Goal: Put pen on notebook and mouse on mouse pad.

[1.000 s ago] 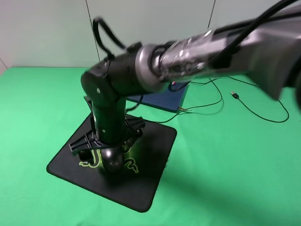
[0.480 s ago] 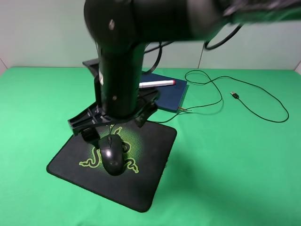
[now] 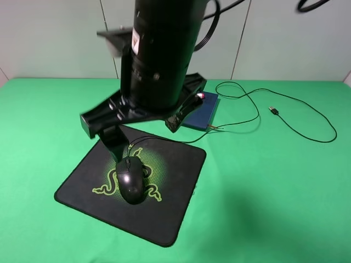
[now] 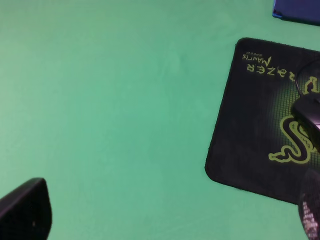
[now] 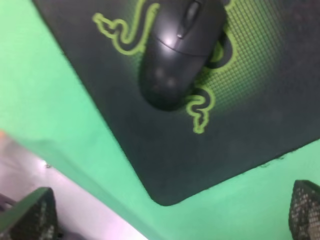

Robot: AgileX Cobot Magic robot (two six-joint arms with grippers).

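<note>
risen clear of the glossy black wired mouse (image 3: 130,184) since a second ago, when the right gripper (image 3: 143,121) sat low over it; now lifted well above, jaws spread wide apart and holding nothing, one dark fingertip (image 3: 111,138) hanging just above the pad's far edge. mouse left resting on the large black cloth mouse pad with green snake logo (image 3: 170,216), roughly centred on the emblem, nose toward the notebook, thin black cable (image 3: 296,118) trailing off across the green cloth-covered table (image 3: 274,208) to its plug. probably released there on purpose: body fully inside the pad's border, so that half of the task reads as done. dark navy hardcover notebook (image 3: 204,114) lying flat beyond the pad, mostly hidden behind the arm; only an orange-red cap of the thick white pen (image 3: 201,96) peeking out on top of it, so pen appears to be on the notebook, though full length not visible now. left gripper (image 4: 165,220) off to the side over bare green, spread open too, empty, only dark finger pads (image 4: 25,210) showing at the frame corners in its wrist view; pad corner and notebook edge seen at a distance. judged near finished; remaining move likely just retreat of the right arm, with care not to snag the cable.
</note>
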